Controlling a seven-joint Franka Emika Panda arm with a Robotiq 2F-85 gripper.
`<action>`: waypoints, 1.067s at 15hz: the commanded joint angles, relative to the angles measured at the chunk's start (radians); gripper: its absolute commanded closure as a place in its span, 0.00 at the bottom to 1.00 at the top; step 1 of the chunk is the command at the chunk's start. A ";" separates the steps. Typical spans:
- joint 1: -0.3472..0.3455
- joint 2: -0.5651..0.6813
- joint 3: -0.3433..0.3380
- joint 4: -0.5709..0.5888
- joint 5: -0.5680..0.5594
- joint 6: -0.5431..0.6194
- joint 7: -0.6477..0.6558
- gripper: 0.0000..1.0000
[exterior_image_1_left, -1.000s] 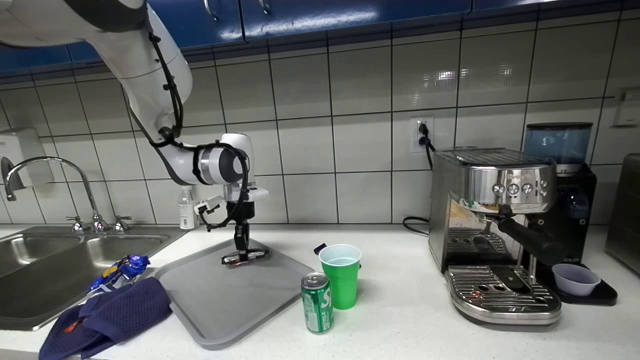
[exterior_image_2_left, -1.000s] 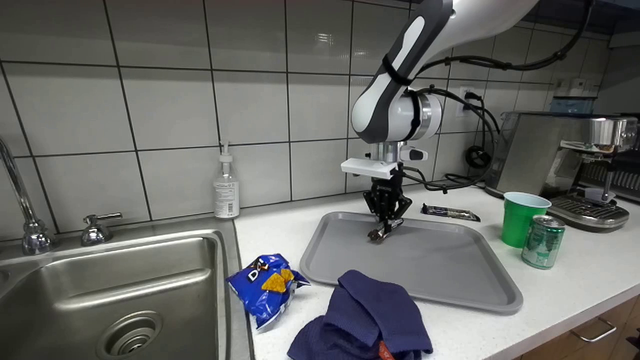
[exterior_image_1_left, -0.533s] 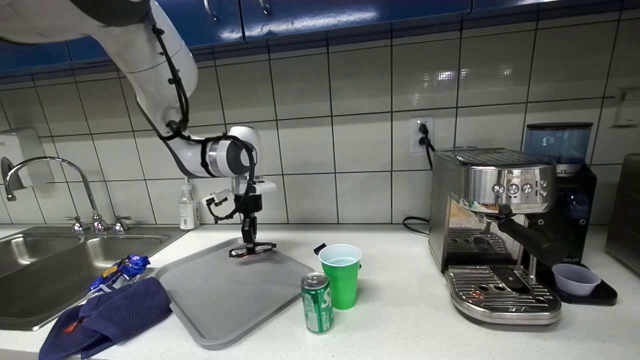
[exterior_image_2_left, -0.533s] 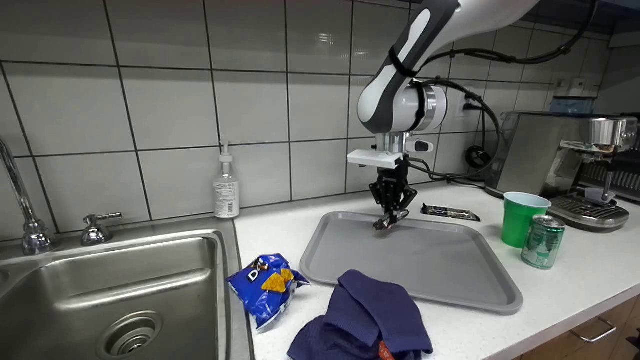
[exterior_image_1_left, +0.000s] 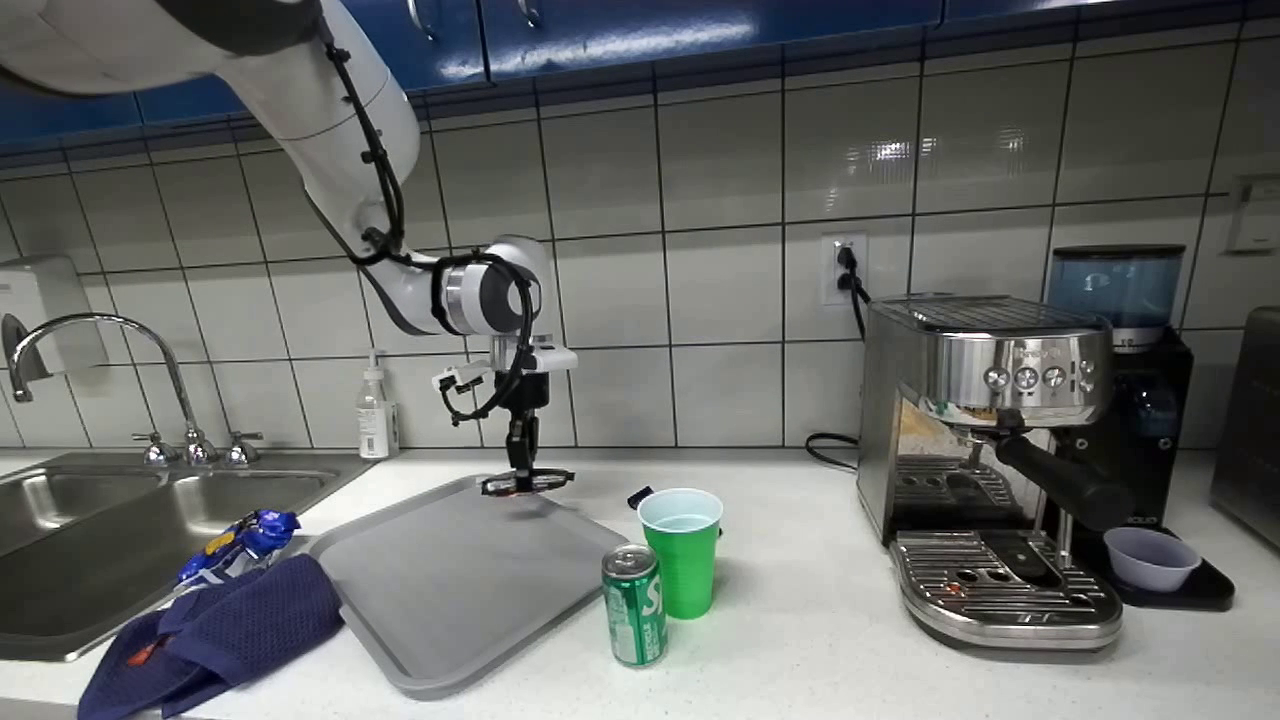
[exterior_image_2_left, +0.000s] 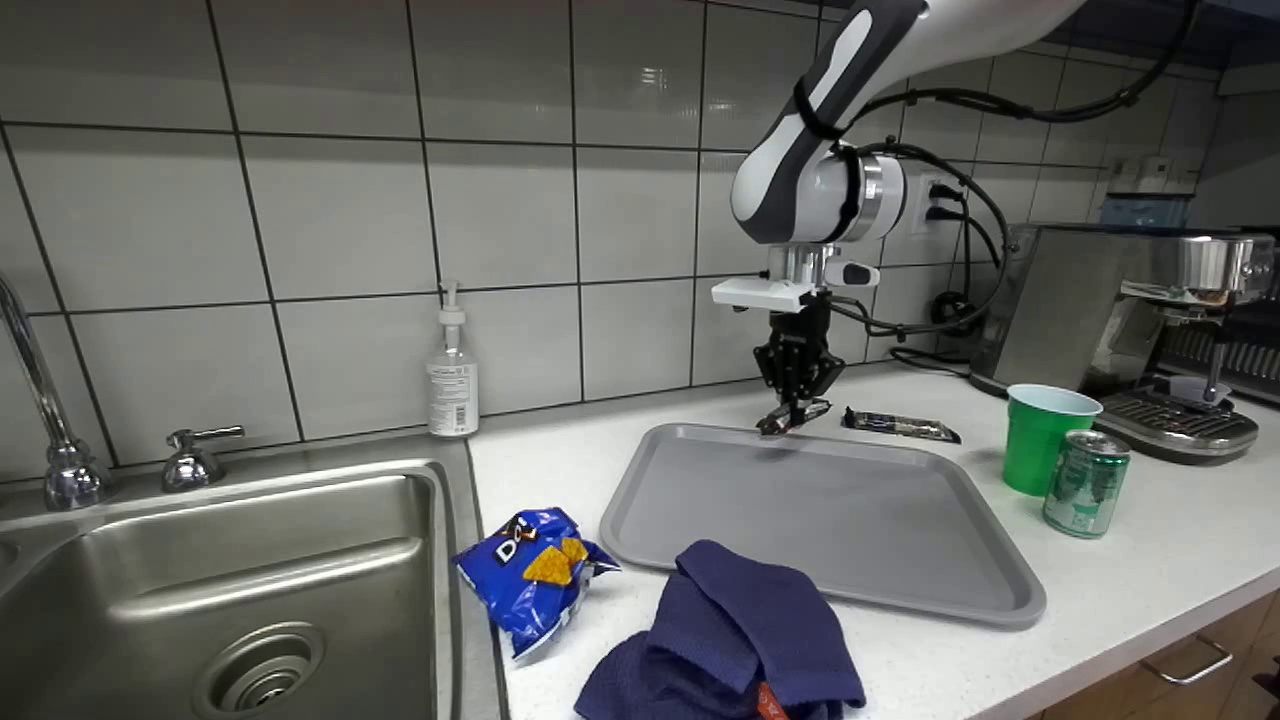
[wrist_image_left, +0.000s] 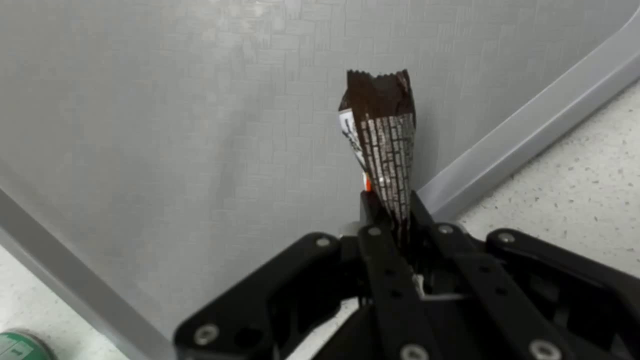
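My gripper (wrist_image_left: 391, 197) is shut on a wrapped snack bar (wrist_image_left: 386, 132), dark brown with a printed grid panel. The bar sticks out past the fingertips; its other end is hidden by the fingers. In both exterior views the gripper (exterior_image_1_left: 523, 468) (exterior_image_2_left: 796, 398) points down and holds the bar (exterior_image_1_left: 505, 486) (exterior_image_2_left: 780, 423) roughly level, above the back edge of the grey tray (exterior_image_1_left: 460, 600) (exterior_image_2_left: 820, 520). The tray also fills much of the wrist view (wrist_image_left: 150, 125). A similar wrapped bar (exterior_image_2_left: 900, 426) lies on the counter behind the tray.
A green cup (exterior_image_1_left: 685, 570) and a green can (exterior_image_1_left: 632, 615) stand beside the tray. A blue chip bag (exterior_image_2_left: 540, 570) and dark blue cloth (exterior_image_2_left: 730, 640) lie by the sink (exterior_image_2_left: 280, 570). A soap bottle (exterior_image_2_left: 452, 385) and coffee machine (exterior_image_1_left: 990, 400) stand near the wall.
My gripper has moved up and to the right in both exterior views, carrying the bar from over the tray to its back edge. The other things have not moved.
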 joint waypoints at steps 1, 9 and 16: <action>-0.020 0.056 0.003 0.113 0.027 -0.074 0.038 0.97; -0.036 0.170 0.000 0.279 0.033 -0.138 0.110 0.97; -0.064 0.238 0.000 0.378 0.052 -0.172 0.175 0.97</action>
